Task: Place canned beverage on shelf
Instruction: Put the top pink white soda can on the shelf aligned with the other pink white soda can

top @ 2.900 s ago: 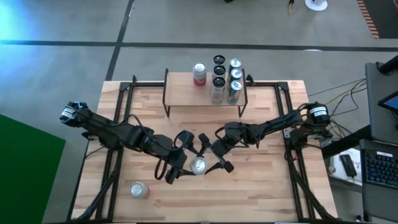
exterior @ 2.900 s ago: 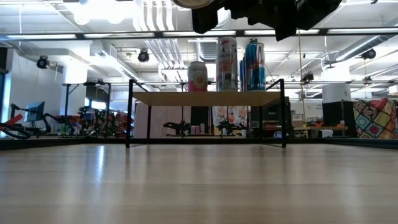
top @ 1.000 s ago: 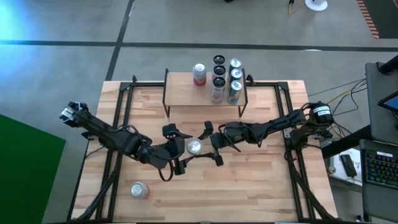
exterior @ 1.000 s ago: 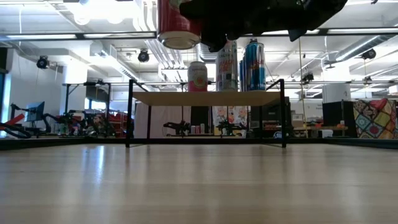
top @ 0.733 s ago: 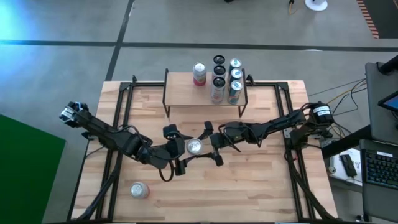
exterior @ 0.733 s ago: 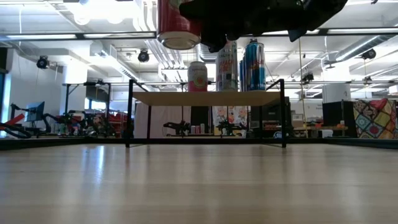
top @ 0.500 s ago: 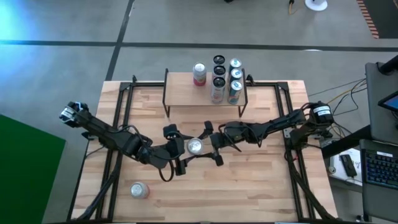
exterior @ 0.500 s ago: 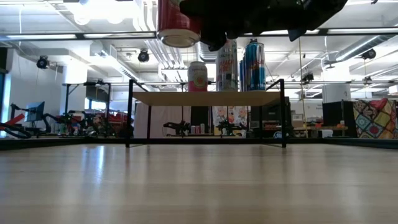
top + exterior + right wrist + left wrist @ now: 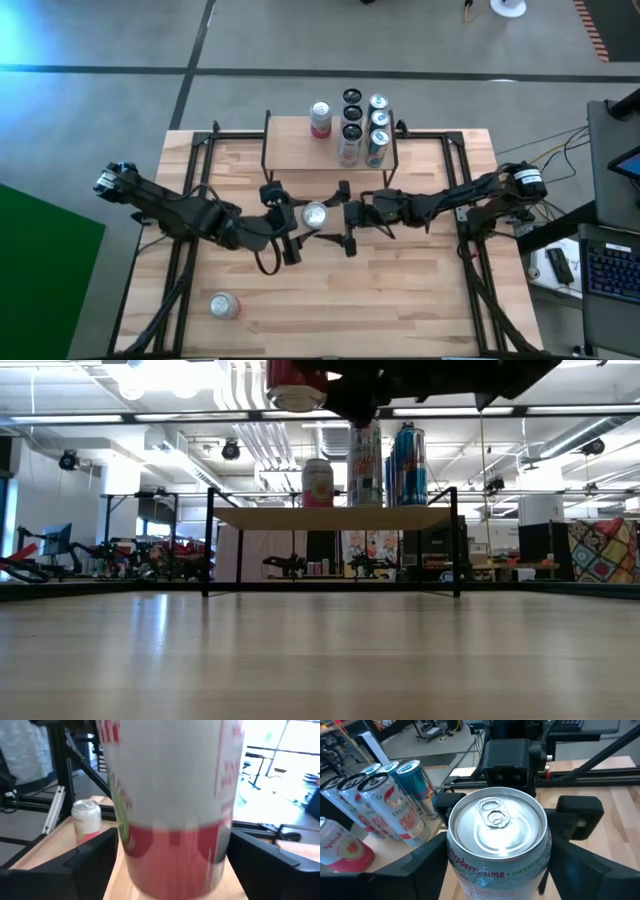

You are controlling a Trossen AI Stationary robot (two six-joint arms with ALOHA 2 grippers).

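Note:
A white can [image 9: 315, 214] with a red band at its base and a silver top hangs upright in the air, near the table's middle. My left gripper [image 9: 293, 220] is shut on it from the left. My right gripper [image 9: 340, 217] stands open at the can's right, one finger on either side of the red lower part [image 9: 172, 845]. The shelf [image 9: 328, 150], a light wood plank on thin black legs, stands at the table's far edge. It carries a pink can [image 9: 320, 118] and several tall cans [image 9: 362, 125]. In the low view the held can [image 9: 297, 385] hangs above shelf height. My left gripper pinches the can's upper side wall [image 9: 452, 862], just under the rim, between its two fingers [image 9: 427, 865]. The fingers come from the table's left, slanting a little downward. The can stays upright and lifted clear of the table. My right gripper: I cannot tell whether its fingers [image 9: 95, 860] touch the can.
Another pink can [image 9: 224, 305] stands on the slatted tabletop [image 9: 400, 300] at the near left. It also shows in the right wrist view [image 9: 86, 820]. Black frame rails [image 9: 185, 200] run along both table sides. The shelf's left part [image 9: 285, 150] is bare wood.
Both grippers and the can between them have gone up and toward the far edge, nearer the shelf. The can has stayed upright. In the low view it has come lower in the picture and shifted a little to the left.

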